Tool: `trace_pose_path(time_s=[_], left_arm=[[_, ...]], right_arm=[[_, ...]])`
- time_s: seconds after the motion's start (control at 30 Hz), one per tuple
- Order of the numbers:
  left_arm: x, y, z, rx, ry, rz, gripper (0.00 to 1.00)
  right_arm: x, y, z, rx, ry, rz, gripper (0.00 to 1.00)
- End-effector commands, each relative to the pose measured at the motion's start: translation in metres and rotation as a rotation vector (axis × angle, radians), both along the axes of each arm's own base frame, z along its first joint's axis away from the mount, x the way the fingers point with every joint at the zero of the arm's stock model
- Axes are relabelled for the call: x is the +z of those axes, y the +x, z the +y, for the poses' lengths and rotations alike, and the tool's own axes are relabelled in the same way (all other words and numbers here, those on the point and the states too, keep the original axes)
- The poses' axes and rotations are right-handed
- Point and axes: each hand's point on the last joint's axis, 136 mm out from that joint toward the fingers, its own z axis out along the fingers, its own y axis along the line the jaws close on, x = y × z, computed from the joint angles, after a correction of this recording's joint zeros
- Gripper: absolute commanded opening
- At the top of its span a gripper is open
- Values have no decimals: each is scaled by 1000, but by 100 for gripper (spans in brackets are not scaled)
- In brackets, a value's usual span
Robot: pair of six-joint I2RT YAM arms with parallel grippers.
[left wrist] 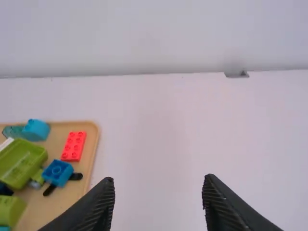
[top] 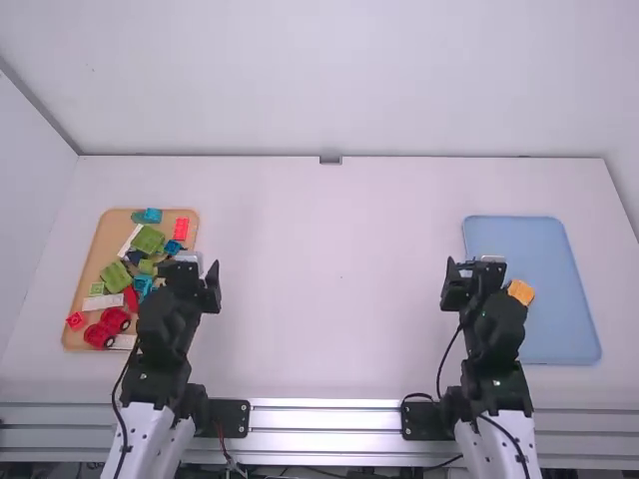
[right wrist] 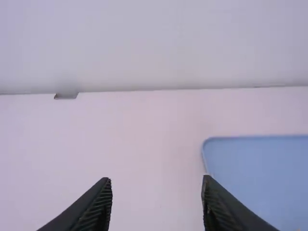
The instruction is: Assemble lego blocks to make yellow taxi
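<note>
While poised above tabletop (top: pixel 329 299), spread apart at left end effector (top: pixel 188 269), likewise spread apart at right end effector (top: pixel 476 269). Can see orange-yellow block (top: pixel 521 291) lying on blue tray (top: pixel 564 339) at far right. At left, can see assorted lego blocks (top: pixel 115 276) crowded on tan tray (top: pixel 108 235), including red block (left wrist: pixel 73 146) near blue block (left wrist: pixel 57 172), plus red wheeled pieces (top: pixel 115 319).

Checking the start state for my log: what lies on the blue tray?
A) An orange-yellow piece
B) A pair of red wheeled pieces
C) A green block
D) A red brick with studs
A: the high view shows an orange-yellow piece on the blue tray, just beside the right arm.
</note>
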Motion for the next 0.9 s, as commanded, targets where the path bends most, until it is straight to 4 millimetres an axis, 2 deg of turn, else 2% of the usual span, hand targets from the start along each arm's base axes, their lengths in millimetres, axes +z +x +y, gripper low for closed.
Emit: trace_pose_path(time_s=[0.0,0.27,0.3,0.7,0.87], left_arm=[[-14,-6,1,9,-3,-5,42],[-54,-17,1,9,-3,-5,26],[-49,-17,1,9,-3,-28,24],[-13,-19,1,9,-4,-190,7],[-13,-19,1,9,-4,-190,1]], right_arm=[[-15,-6,1,3,6,-1,42],[-55,-18,1,3,6,-1,26],[-62,-19,1,3,6,-1,23],[-26,-21,1,3,6,-161,7],[-23,-21,1,3,6,-173,1]])
